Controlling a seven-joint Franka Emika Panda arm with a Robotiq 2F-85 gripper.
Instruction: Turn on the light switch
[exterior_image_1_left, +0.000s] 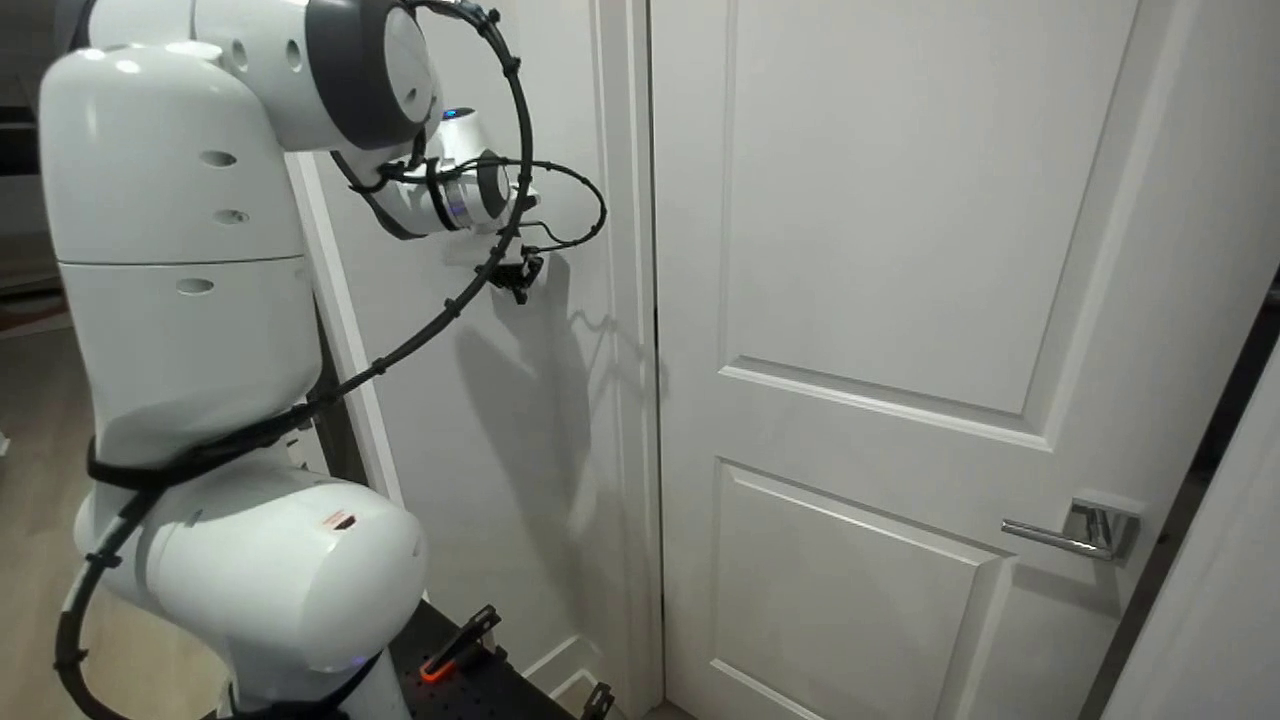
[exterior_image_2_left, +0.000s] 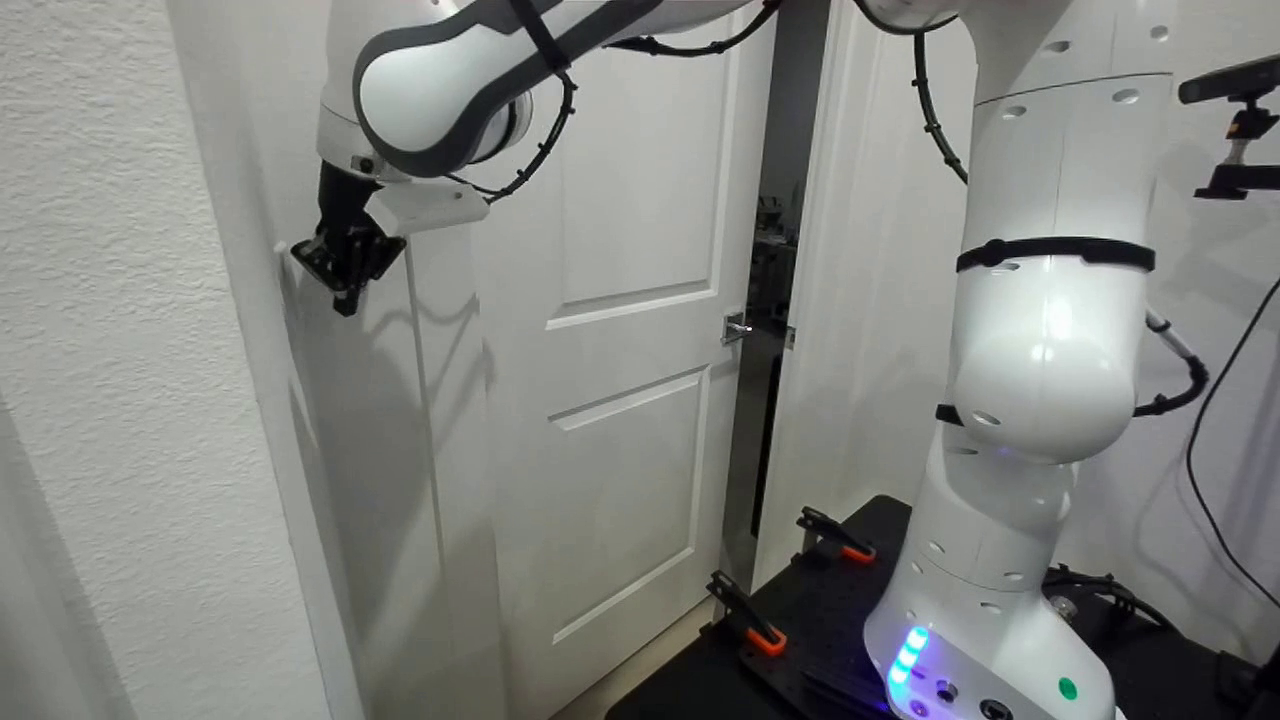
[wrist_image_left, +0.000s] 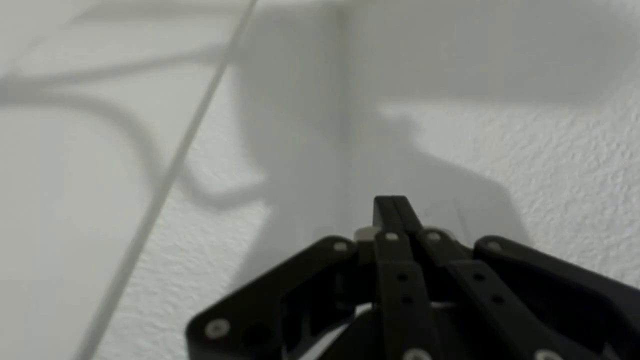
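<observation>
Light switch isn't showing itself for sure in any view, so I'm only guessing at its spot.

Wrist view: the black bolted metal gripper (wrist_image_left: 393, 201) is clenching on nothing, fingertips meeting, and it's pointing at a white textured wall (wrist_image_left: 575, 165) that's sitting half in grey shadow (wrist_image_left: 305, 125). Some pale rounded bit (wrist_image_left: 366, 233) is peeking out right by the fingers, but I'm not managing to tell if that's switch or hardware. The gripper and shadow are probably hiding the target area, so a blind poke is risking a miss.

In an exterior view a loop of thin black cable (exterior_image_1_left: 604, 208) is bulging out from the white wrist (exterior_image_1_left: 405, 205) toward the white door frame (exterior_image_1_left: 630, 300). I'm worrying about that catching if the wrist is swinging round for the press.

In an exterior view a small white nub (exterior_image_2_left: 281, 248) is sticking out along the wall, beside the gripper. Maybe I'm looking at the switch edge-on? If so, the tips are hanging lower than it, so I'm expecting a straight push to be skidding off plain wall
</observation>
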